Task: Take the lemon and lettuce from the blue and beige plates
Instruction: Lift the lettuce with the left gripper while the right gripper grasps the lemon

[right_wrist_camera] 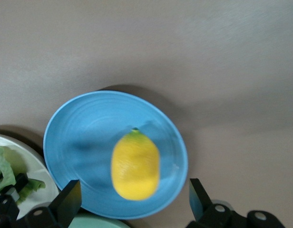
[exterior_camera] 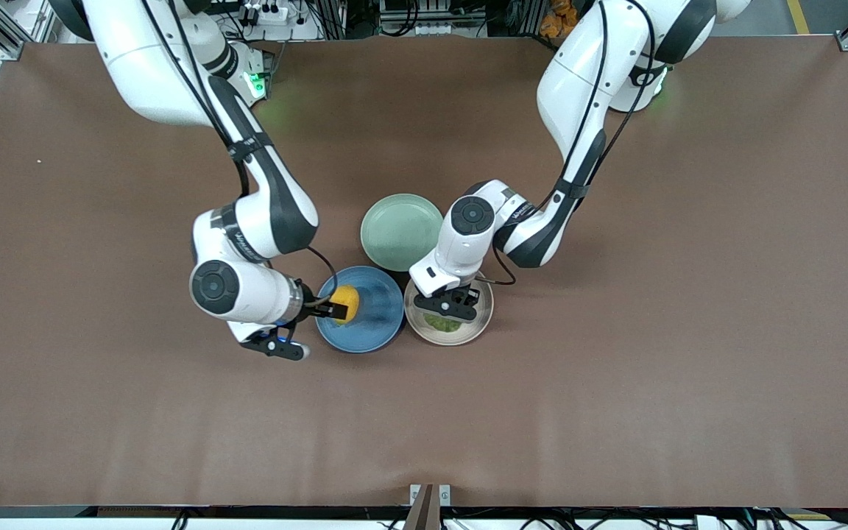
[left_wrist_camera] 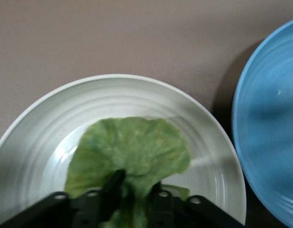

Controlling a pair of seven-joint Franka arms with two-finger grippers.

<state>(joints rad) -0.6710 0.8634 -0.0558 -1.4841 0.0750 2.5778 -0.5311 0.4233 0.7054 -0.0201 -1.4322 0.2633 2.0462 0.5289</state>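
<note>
You have three plates crowded at mid-surface: the blue plate (exterior_camera: 376,327) and beige plate (exterior_camera: 479,324) sit just beside each other with barely a gap, and the mint-green plate (exterior_camera: 400,230) sits just beside both, farther from the front camera. The right gripper (exterior_camera: 339,305) blocks the blue plate, the left gripper (exterior_camera: 452,305) the beige one. The brown surface (exterior_camera: 689,294) toward both arms' ends lies open.
</note>
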